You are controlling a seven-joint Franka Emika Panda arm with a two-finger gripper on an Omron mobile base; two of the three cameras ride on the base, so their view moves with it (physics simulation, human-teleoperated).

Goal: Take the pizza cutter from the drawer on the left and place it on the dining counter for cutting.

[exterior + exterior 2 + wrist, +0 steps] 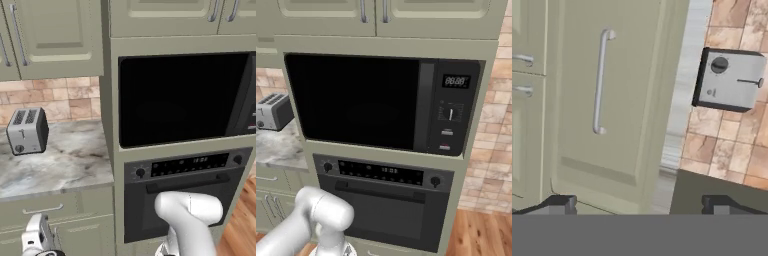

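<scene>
The drawer [70, 204] is shut under the small marble top, its silver bar handle [42, 209] lying across its flat olive front. In the rolled hand view the drawer [627, 90] stands close ahead and its handle [600, 82] runs up and down. My gripper [40, 232] hangs low in front of the cabinets, about level with the drawer. The gripper [640, 204] is open, its fingertips [562, 204] far apart with nothing between them. The pizza cutter is hidden and the dining counter is out of view.
A silver toaster [27, 131] stands on the small marble top [70, 160]. To the right rise a black microwave [180, 100] and an oven [185, 195] in a tall cabinet column. Panelled cabinet doors [85, 237] sit under the drawer. My white arm [187, 215] crosses before the oven.
</scene>
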